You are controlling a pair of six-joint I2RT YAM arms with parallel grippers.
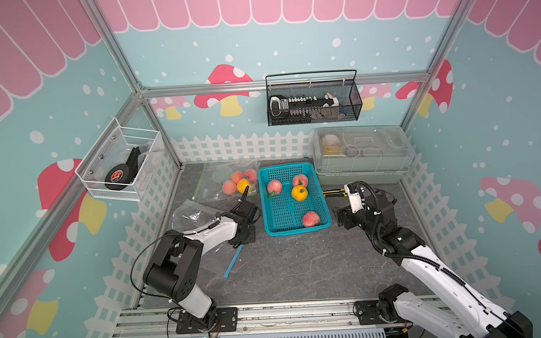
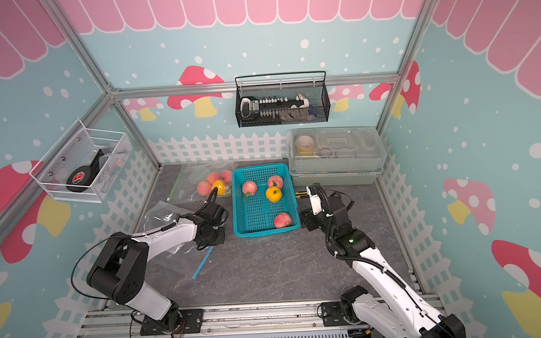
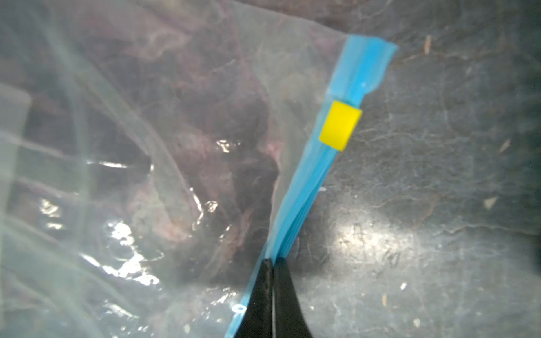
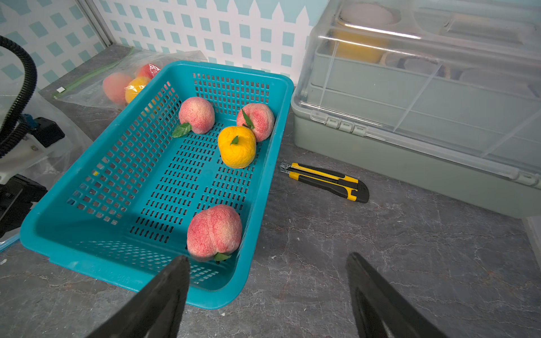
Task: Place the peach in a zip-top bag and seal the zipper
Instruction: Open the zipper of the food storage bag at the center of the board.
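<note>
The left gripper (image 3: 272, 260) clamps the bag's (image 3: 175, 131) blue zipper edge (image 3: 307, 190). The right gripper (image 4: 268, 257) gapes at the basket's (image 4: 263, 187) near-right corner, by the peach (image 4: 214, 231) inside. Open bench (image 1: 298, 269) lies nearer. The left arm (image 1: 209, 232) hides much of the bag.

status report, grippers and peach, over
Left gripper shut on the bag's blue zipper strip. Right gripper open, empty, near the basket. Nearest peach sits in basket, unbagged. Utility knife beside basket, apart.
</note>
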